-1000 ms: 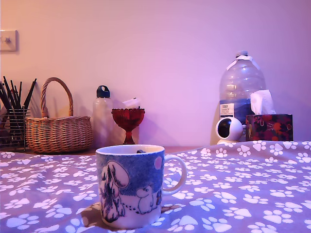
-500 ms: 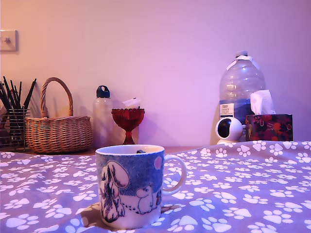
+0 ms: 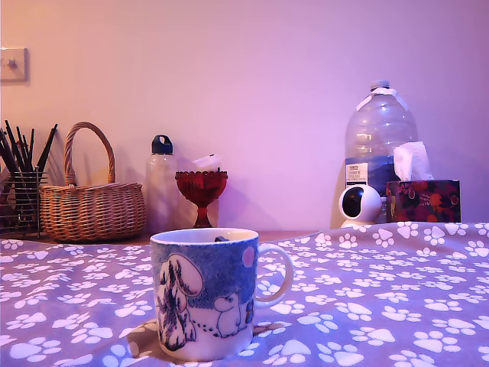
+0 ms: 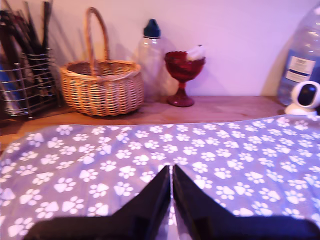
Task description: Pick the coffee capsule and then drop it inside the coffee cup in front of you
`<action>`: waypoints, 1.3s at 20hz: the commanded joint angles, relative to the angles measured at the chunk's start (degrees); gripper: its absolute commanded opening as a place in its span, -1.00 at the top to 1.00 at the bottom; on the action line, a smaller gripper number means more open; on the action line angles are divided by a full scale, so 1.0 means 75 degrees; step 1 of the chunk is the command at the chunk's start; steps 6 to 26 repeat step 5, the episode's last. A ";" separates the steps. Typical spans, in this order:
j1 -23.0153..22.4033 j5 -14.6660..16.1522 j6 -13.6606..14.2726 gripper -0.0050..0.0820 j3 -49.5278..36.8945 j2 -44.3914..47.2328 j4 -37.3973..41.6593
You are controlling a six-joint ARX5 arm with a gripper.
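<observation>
Both black fingers [image 4: 150, 202] of the gripper [image 4: 171, 172] lie pressed together with only a thin seam between them, and nothing shows between their tips, which hang above the paw-print cloth [image 4: 240, 165]. In the exterior view the mug [image 3: 206, 294] stands on that cloth, near the front: glossy blue ceramic with a white handle on the exterior view's right, white cartoon creatures, dark trees and a pink dot. A small dark shape shows just over its rim; what it is cannot be told. A pale object [image 4: 196, 52] that may be the capsule rests in the red glass goblet [image 4: 183, 75] on the wooden strip by the wall, beside a woven basket [image 4: 102, 85] and a plastic bottle [image 4: 149, 60]. Around the mug the soft cloth lies bare.
</observation>
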 commanded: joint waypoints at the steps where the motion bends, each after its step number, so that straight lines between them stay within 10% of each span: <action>1: -0.0012 -0.0154 0.0187 0.90 -0.0192 -0.0073 0.0061; 26: -0.0015 -0.0297 0.0055 0.90 -0.0192 -0.0073 -0.0073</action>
